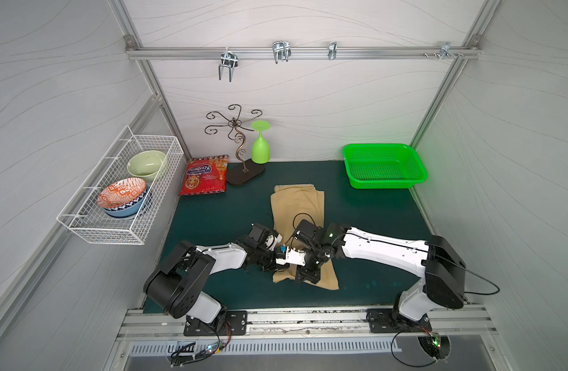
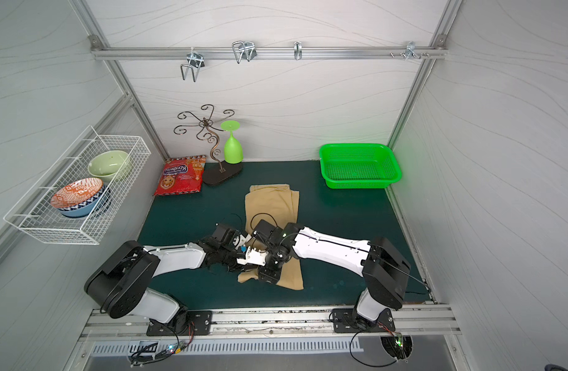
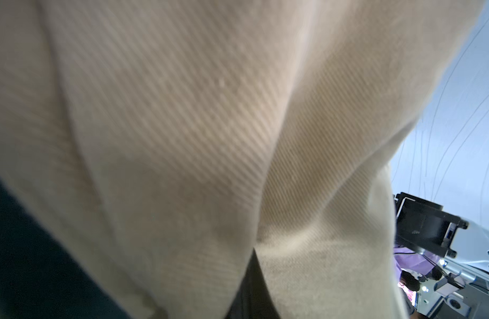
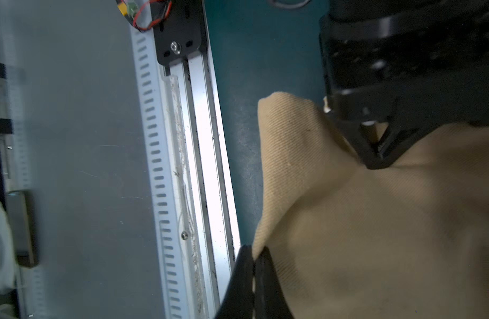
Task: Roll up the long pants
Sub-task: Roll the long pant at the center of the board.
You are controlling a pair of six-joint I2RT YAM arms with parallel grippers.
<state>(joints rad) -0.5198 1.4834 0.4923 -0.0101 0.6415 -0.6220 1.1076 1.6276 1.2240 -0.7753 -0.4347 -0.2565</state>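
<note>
Dark green mat (image 1: 209, 221) in a white-walled cell. Both top views show the long pants (image 1: 297, 205) at frame centre, folded lengthwise, lower end bunched under both wrists. Right wrist view: right gripper (image 4: 254, 258) clamped on the cloth's edge; left gripper (image 4: 376, 158) pinched onto the same end nearby. Upper right, green basket (image 1: 382, 183), well apart.

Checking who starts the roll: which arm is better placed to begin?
Right, likely: the right gripper is shut on the long pants at their near edge; the left gripper pinches cloth farther in.
</note>
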